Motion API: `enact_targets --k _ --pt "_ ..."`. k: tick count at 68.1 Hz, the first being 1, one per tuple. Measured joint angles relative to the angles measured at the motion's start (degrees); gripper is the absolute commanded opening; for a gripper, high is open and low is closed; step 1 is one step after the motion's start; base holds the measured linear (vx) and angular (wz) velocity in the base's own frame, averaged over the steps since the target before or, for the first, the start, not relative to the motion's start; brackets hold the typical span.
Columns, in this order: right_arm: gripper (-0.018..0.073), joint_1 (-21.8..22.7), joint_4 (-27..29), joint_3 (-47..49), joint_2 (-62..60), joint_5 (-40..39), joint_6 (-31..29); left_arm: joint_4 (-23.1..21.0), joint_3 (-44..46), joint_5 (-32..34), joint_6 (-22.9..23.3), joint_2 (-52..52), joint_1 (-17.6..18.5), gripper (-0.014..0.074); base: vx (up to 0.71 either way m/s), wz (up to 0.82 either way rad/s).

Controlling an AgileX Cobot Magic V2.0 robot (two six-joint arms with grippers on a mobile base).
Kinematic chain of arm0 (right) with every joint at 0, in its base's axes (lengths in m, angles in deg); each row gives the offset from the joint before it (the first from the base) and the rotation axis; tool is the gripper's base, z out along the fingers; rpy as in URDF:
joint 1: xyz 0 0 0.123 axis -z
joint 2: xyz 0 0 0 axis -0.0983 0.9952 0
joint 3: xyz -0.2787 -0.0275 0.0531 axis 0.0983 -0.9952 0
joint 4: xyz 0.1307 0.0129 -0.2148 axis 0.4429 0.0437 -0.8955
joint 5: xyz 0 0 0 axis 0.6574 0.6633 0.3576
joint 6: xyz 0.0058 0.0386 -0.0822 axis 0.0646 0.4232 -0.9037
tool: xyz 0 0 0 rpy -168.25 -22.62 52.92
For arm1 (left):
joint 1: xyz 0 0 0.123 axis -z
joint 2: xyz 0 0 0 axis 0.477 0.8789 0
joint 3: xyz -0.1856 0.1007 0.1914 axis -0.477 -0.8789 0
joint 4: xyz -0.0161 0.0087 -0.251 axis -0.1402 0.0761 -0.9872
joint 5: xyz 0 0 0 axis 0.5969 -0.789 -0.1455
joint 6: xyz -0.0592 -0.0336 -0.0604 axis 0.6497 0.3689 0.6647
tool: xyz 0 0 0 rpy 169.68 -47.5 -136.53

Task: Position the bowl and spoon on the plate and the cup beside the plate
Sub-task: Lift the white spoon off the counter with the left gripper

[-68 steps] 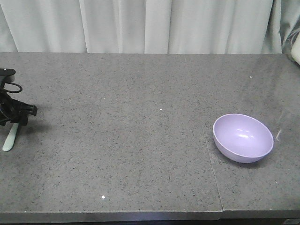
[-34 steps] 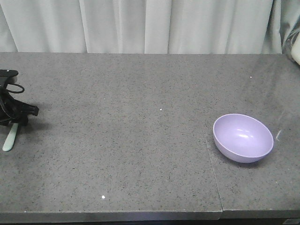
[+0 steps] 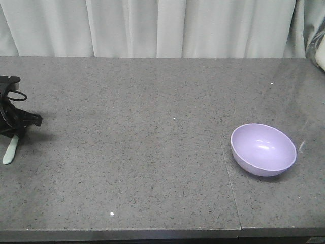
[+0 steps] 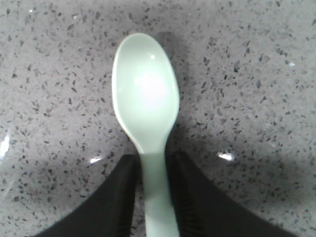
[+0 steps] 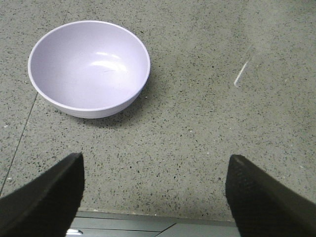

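Note:
The pale mint-green spoon (image 4: 145,94) lies bowl-end away from me, with my left gripper (image 4: 154,165) shut on its handle, a black finger pressed to each side. In the front view this gripper (image 3: 15,133) sits at the table's far left, and the spoon's (image 3: 10,150) free end pokes out below it, at or just above the tabletop. The lavender bowl (image 3: 264,149) stands upright and empty at the right. My right gripper (image 5: 155,165) is open over the front edge, nothing between its fingers, with the bowl (image 5: 89,64) ahead and to its left. Plate and cup are out of view.
A seam (image 3: 229,183) crosses the grey stone tabletop just left of the bowl. White curtains (image 3: 152,28) hang behind the table. The table's front edge (image 5: 148,217) lies right under the right gripper. A short pale streak (image 5: 240,74) marks the surface right of the bowl.
The left gripper has closed on the spoon's handle, and the spoon's free end has stayed where it was. The bowl has stayed put.

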Motion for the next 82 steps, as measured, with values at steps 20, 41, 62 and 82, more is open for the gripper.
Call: enact_targets --k 20,41,62,82 --pt "0.0562 0.0 0.0 0.0 0.0 0.0 0.0 0.0 0.07 -0.77 0.0 -0.18 0.0 0.0066 0.0 0.0" --pt "0.0562 0.0 0.0 0.0 0.0 0.0 0.0 -0.96 0.0 -3.15 0.0 -7.87 0.0 0.0066 0.0 0.0" --pt "0.0562 0.0 0.0 0.0 0.0 0.04 0.0 -6.77 -6.4 -3.87 -5.25 -23.72 3.12 0.0066 0.0 0.0" --pt "0.0562 0.0 0.0 0.0 0.0 0.04 0.0 -7.76 -20.39 -1.79 -5.56 -41.69 3.96 0.0066 0.0 0.0"
